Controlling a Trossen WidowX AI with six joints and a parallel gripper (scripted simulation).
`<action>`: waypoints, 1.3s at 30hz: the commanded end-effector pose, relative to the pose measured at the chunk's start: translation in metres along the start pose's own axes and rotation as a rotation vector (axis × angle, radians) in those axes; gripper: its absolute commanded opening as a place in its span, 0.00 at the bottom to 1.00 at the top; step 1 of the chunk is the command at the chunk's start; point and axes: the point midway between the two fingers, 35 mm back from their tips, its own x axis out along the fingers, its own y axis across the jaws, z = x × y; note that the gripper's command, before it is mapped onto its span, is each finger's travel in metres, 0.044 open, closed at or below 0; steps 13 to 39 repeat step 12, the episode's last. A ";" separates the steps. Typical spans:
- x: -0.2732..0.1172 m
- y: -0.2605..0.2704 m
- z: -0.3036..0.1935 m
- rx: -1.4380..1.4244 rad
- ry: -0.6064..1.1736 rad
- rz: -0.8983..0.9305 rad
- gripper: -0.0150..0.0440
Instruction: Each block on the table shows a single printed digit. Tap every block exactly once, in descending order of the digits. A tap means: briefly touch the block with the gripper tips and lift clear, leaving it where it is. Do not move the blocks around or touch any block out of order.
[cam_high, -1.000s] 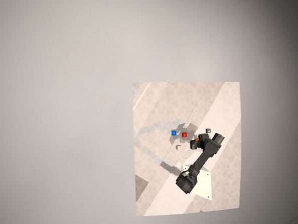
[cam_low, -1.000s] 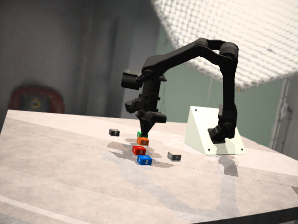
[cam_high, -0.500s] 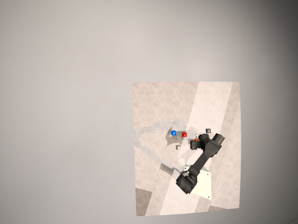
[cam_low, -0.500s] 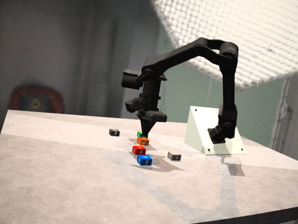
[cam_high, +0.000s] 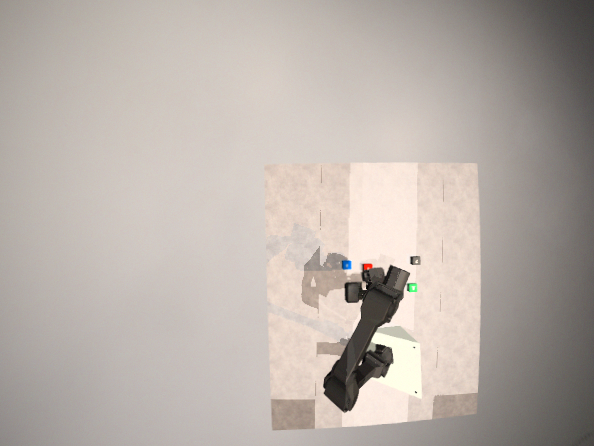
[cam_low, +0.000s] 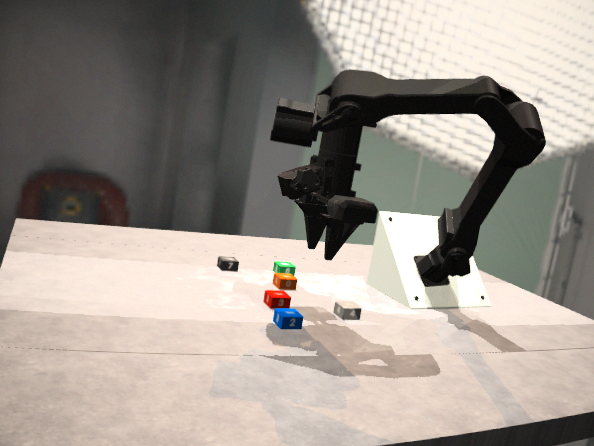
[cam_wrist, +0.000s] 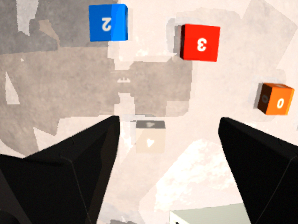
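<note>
My gripper (cam_low: 320, 253) (cam_wrist: 170, 124) is open and empty, well above the table. In the wrist view the pale grey block 4 (cam_wrist: 150, 142) (cam_low: 347, 310) shows between the fingertips, left of centre, below them on the table. The blue block 2 (cam_high: 346, 265) (cam_low: 288, 319) (cam_wrist: 108, 23), red block 3 (cam_high: 367, 267) (cam_low: 277, 299) (cam_wrist: 200, 43) and orange block 0 (cam_low: 284, 281) (cam_wrist: 278, 99) stand apart from the fingers. The green block (cam_high: 412, 287) (cam_low: 284, 268) has a digit too small to read surely. The black block 7 (cam_high: 415, 260) (cam_low: 227, 263) is farther off. The arm hides blocks 4 and 0 in the top view.
The arm's pale wedge-shaped base (cam_high: 407, 367) (cam_low: 400, 270) stands on the table behind the gripper, on the side away from the blocks. The orange and green blocks stand close together in the exterior view. Arm shadows lie across the table around the blue block.
</note>
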 end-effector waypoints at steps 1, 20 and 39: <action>-0.019 0.065 -0.019 0.009 0.004 0.014 0.91; -0.033 0.114 -0.045 0.007 0.008 0.026 0.93; -0.033 0.114 -0.045 0.007 0.008 0.026 0.93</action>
